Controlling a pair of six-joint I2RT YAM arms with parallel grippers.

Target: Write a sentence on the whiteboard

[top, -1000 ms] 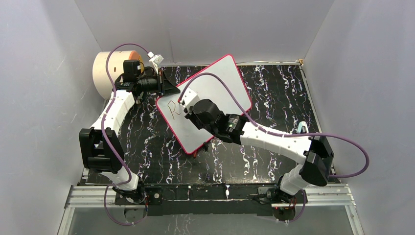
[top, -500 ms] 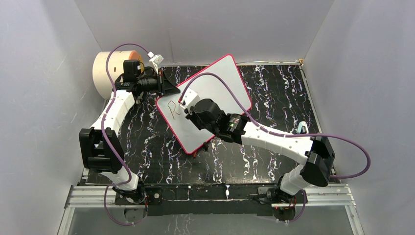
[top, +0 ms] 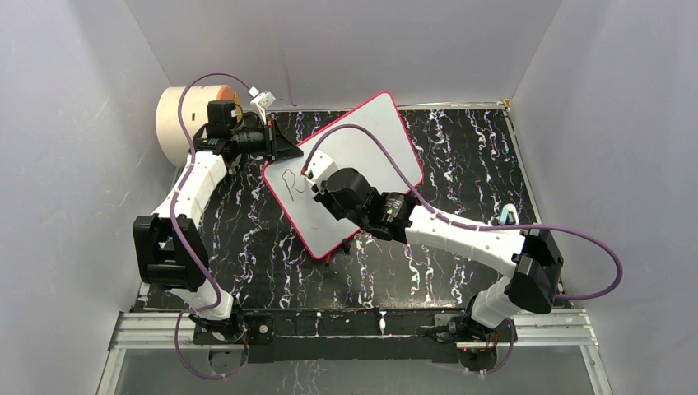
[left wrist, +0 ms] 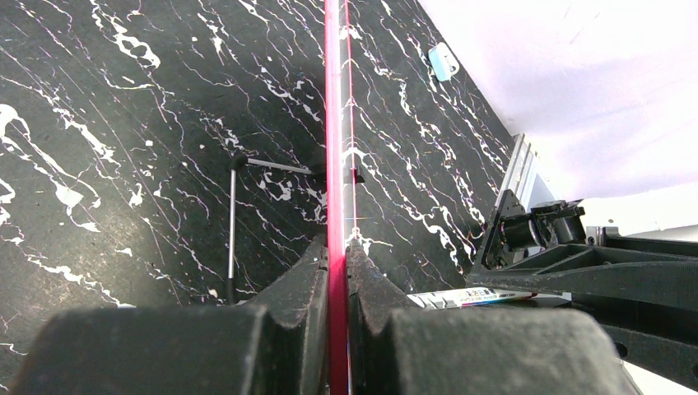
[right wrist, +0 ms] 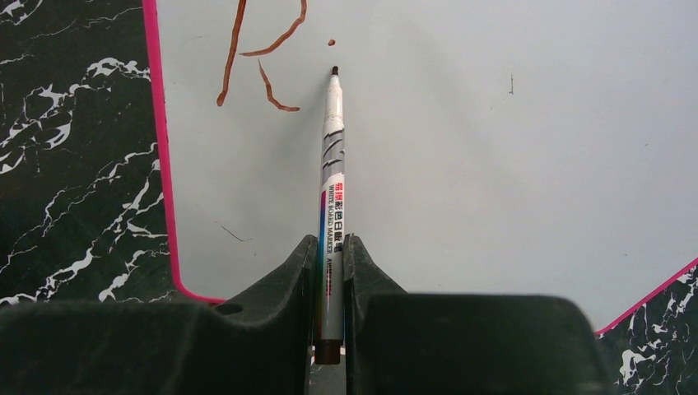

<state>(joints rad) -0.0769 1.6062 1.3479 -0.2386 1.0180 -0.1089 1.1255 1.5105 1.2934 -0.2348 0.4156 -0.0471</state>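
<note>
Glossy pink-rimmed whiteboard [right wrist: 494, 189] carries thin looping reddish-brown R [right wrist: 265, 46] near slim marker [right wrist: 332, 206].

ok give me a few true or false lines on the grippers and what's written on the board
1. The right gripper is shut on a marker. True.
2. The left gripper is open, clear of the whiteboard. False: it is shut on the board's pink rim.
3. The board shows just an R and a dot. True.
4. The writing is blue. False: it is reddish-brown.
</note>
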